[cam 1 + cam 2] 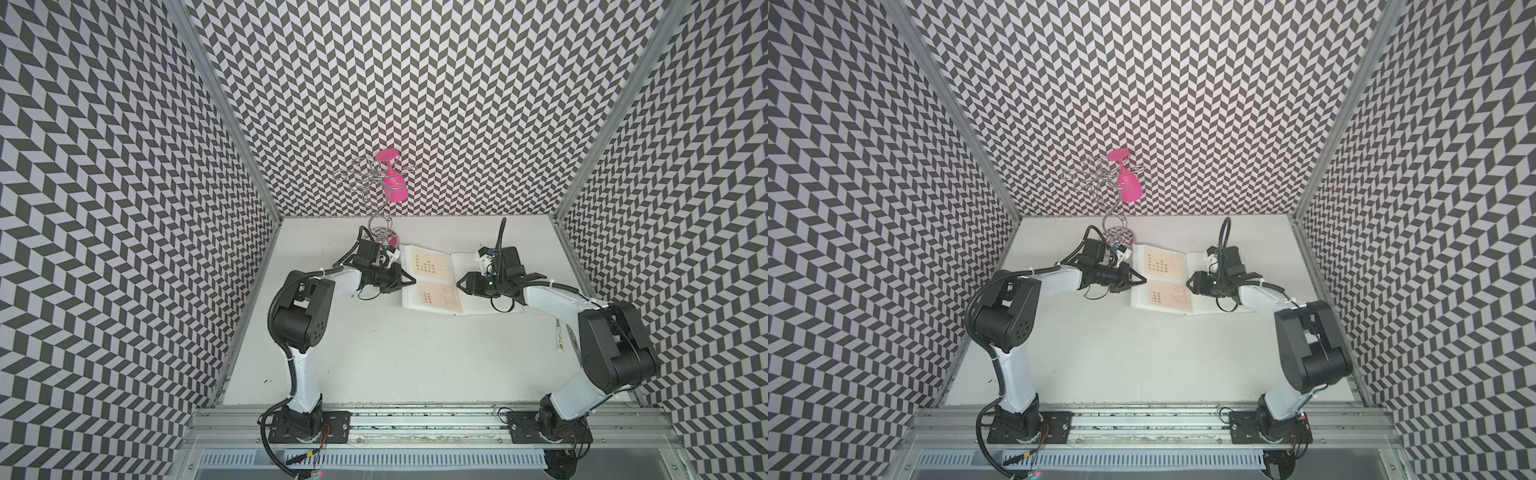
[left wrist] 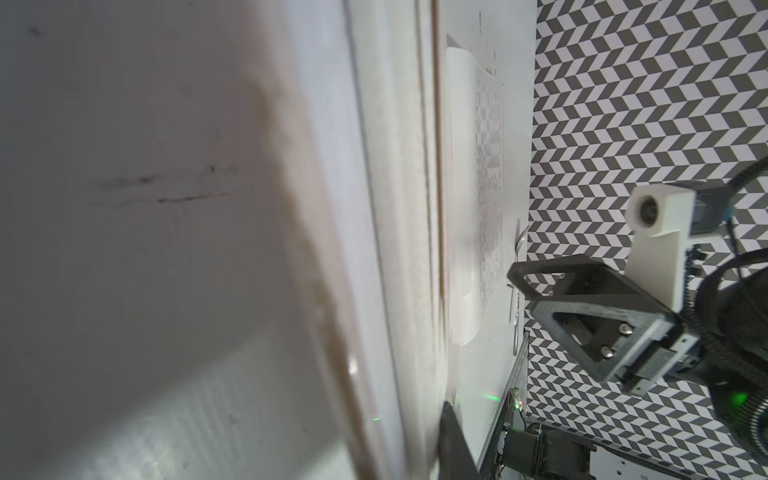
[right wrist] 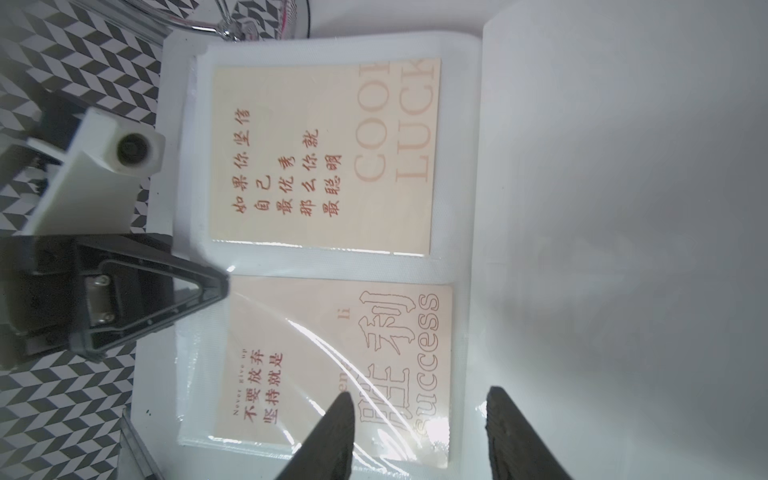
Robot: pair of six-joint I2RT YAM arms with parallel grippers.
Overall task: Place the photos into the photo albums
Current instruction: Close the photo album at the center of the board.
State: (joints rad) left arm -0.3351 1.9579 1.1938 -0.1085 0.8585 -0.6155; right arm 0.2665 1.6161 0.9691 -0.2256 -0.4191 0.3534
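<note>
The photo album (image 1: 467, 264) (image 1: 1198, 266) lies open at the back of the table. Two cream photos sit under clear sleeves on its left page, the far one (image 1: 426, 264) (image 3: 324, 153) and the near one (image 1: 436, 297) (image 3: 311, 345). My left gripper (image 1: 411, 280) (image 3: 224, 286) is shut on that page's outer edge, between the two photos. In the left wrist view one dark finger (image 2: 455, 449) shows against the page. My right gripper (image 1: 459, 284) (image 3: 422, 419) is open just above the near photo's inner edge and the album's fold, holding nothing.
A wire stand (image 1: 380, 232) carrying a pink glass (image 1: 390, 178) stands just behind the album's left corner, close to the left wrist. A piece of metal cutlery lies toward the table's right side. Patterned walls enclose three sides.
</note>
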